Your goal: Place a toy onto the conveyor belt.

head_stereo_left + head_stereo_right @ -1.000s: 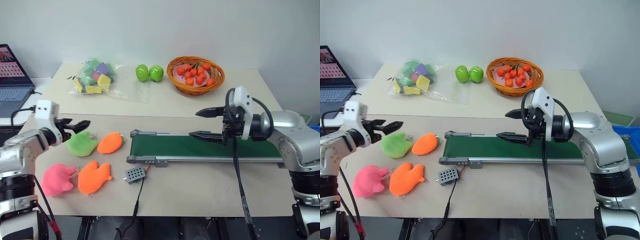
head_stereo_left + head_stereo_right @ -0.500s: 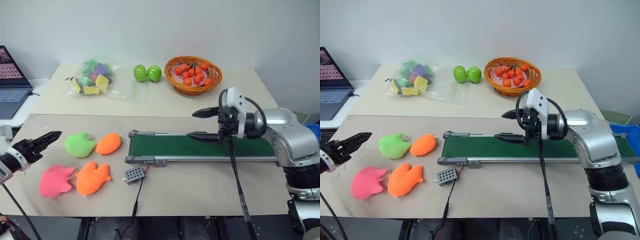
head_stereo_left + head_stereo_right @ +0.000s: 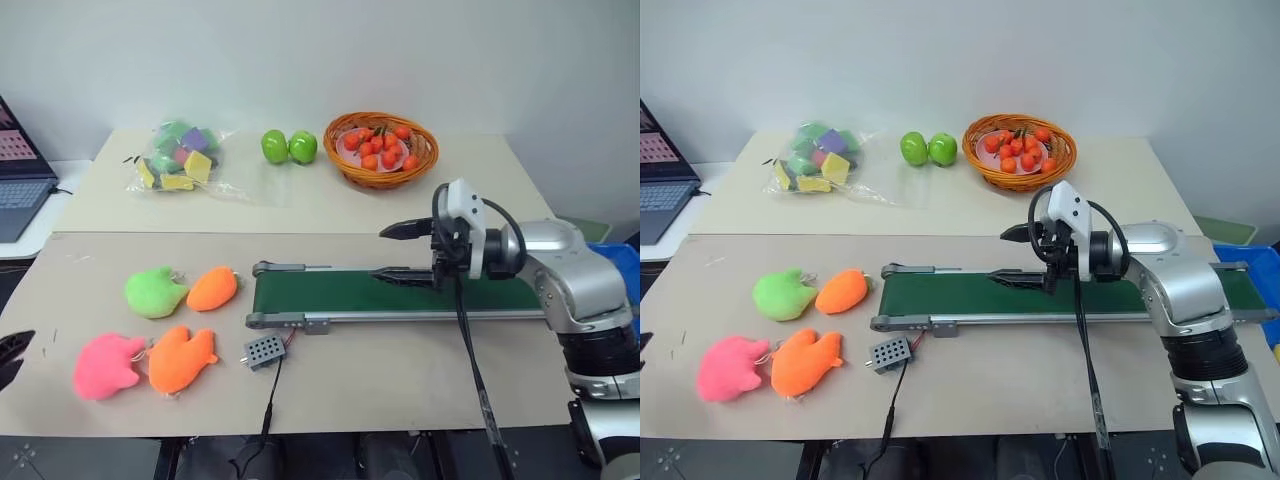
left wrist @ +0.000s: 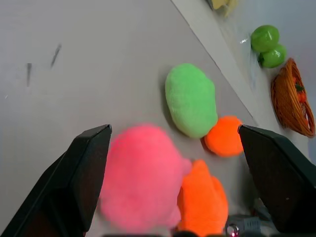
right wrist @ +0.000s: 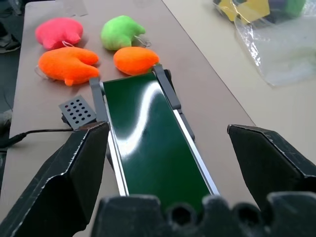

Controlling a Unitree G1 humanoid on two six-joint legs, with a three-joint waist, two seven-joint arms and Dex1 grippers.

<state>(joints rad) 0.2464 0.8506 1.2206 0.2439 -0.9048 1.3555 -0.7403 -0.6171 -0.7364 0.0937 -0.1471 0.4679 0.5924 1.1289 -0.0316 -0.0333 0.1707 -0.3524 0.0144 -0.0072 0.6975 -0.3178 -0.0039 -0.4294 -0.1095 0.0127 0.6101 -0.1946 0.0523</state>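
Since a second earlier, the left gripper (image 4: 170, 143) had pulled back from over the lime-green plush (image 3: 155, 293) toward the near left edge of the counter (image 3: 400, 370), while the right gripper (image 3: 405, 252) had stayed put over the belt. That counter carried the conveyor belt (image 3: 400, 293), long and dark green in its grey frame, running off to the right. Both pairs of fingers stood spread wide and held nothing; the right fingers hung above the belt's middle, and the left wrist view looked between its fingers (image 4: 86, 168) at the toy. The toy (image 3: 105, 364), hot pink, lay on the counter at the near left, well apart from the belt, touching an orange plush (image 3: 182, 357) on its right. Behind them lay the green plush and a second orange plush (image 3: 212, 288). A small grey perforated box (image 3: 264, 350) sat just before the belt's left end.
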